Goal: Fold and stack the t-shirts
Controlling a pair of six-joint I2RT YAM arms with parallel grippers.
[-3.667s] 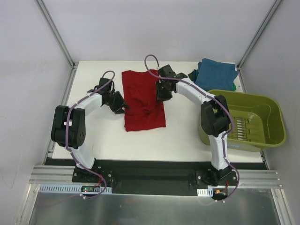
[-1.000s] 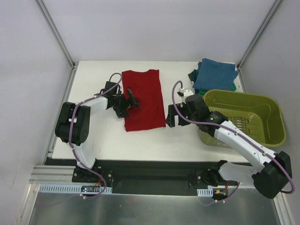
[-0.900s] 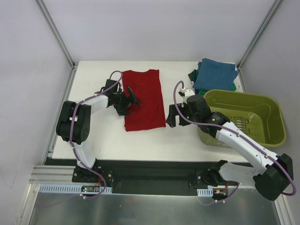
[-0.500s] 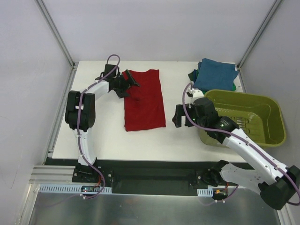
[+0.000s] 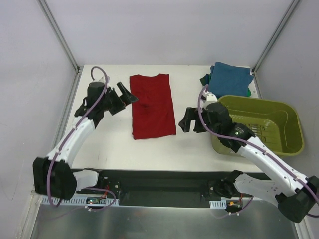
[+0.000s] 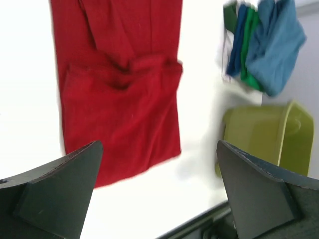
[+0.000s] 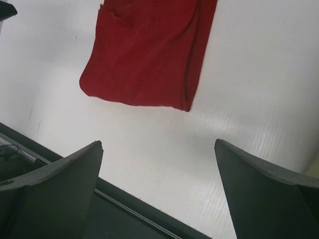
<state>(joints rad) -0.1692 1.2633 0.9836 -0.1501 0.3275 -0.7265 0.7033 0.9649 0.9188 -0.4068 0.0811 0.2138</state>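
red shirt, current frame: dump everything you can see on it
The red shirt is dark red, soft plain cloth, folded lengthwise into a long narrow strip with layers overlapping. It lies flat on the white table, left of centre, long side running away from the arm bases. A small pucker creases its middle; the near end has a folded right edge and rounded corners. Only the table touches it: the left gripper and right gripper, both open, stand off either side.
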